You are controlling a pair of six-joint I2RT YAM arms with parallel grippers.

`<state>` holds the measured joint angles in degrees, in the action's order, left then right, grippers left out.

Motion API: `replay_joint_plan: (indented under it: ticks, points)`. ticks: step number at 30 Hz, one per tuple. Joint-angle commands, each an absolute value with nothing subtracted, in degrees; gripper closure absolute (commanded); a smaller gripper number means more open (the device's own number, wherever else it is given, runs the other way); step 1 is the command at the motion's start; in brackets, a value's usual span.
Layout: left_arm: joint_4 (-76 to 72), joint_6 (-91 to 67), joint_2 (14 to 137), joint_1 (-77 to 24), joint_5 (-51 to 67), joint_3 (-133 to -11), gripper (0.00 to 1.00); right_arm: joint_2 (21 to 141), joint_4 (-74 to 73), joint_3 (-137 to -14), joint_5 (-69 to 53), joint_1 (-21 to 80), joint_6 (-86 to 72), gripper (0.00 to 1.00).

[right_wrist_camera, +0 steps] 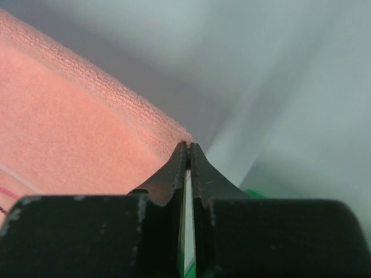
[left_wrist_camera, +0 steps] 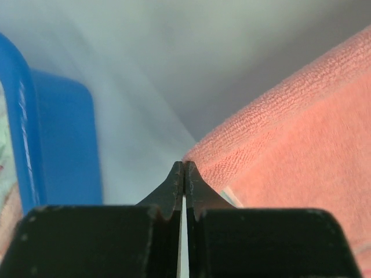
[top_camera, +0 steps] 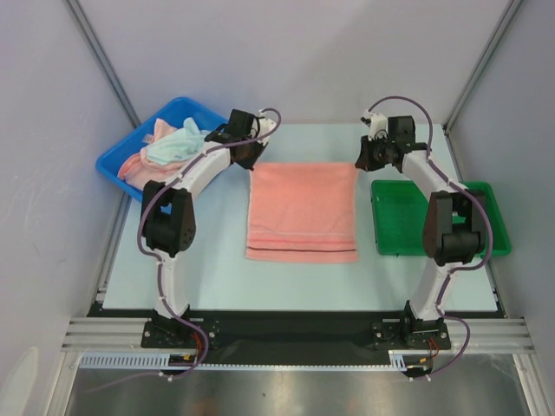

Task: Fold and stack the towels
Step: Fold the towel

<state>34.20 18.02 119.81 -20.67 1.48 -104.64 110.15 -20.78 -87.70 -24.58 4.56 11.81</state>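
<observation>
At your far left a blue bin [top_camera: 117, 160] sits on the counter [top_camera: 217, 277], holding a loose heap of towels [top_camera: 169, 147]: salmon-pink cloth with a pale mint one crumpled on top.

Just right of the bin, your left claw [top_camera: 251, 160] is raised above the counter at the far left corner of the pink towel [top_camera: 302, 212]. In the left wrist view its two black fingers are clenched, pressed together to the tips, and the towel's corner begins right at those tips, so it looks pinched between them. A small pale tab [left_wrist_camera: 232, 195] peeks out under the hem beside the fingers; you cannot read anything on it from here.

The pink towel itself is spread over the middle of the counter with its far edge held up, between the two arms, as an upright rectangle. It is salmon terry with a fine looped pile, a thick rolled hem along the far edge, one thin dark stripe across it close to the near edge and a couple of faint paler bands just above that.

Your right claw [top_camera: 362, 162] is at the far right corner of the same towel. It is also clenched, fingertips meeting on the corner of the cloth.

Just right of the towel, partly under your right arm, lies a green tray [top_camera: 395, 234].
</observation>
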Motion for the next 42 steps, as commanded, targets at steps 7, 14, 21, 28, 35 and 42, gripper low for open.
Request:
replay_joint_plan:
  ticks: [7,14,21,28,35,42]
  points:
    - [30.94,13.98,102.95,-21.71,5.54,-88.61,1.0,93.09,-19.16,-71.38,-17.94,7.38,4.75,1.0]
    - [31.37,9.94,93.0,-23.64,6.5,-76.48,1.0,85.44,-23.2,-63.29,-16.7,7.65,-1.66,1.0]
    - [32.96,5.1,86.23,-25.93,7.65,-67.86,1.0,78.58,-27.59,-56.52,-13.01,10.63,-5.71,1.0]
    - [32.52,1.23,84.55,-26.45,9.92,-59.33,1.0,76.38,-29.79,-51.16,-13.19,10.63,-10.1,1.0]
    - [32.25,-2.02,82.18,-26.63,11.42,-56.16,1.0,73.04,-30.32,-47.55,-15.03,10.72,-14.58,1.0]
    - [33.58,-3.51,81.21,-27.07,10.37,-54.06,1.0,72.16,-32.08,-45.0,-12.13,10.72,-20.47,0.99]
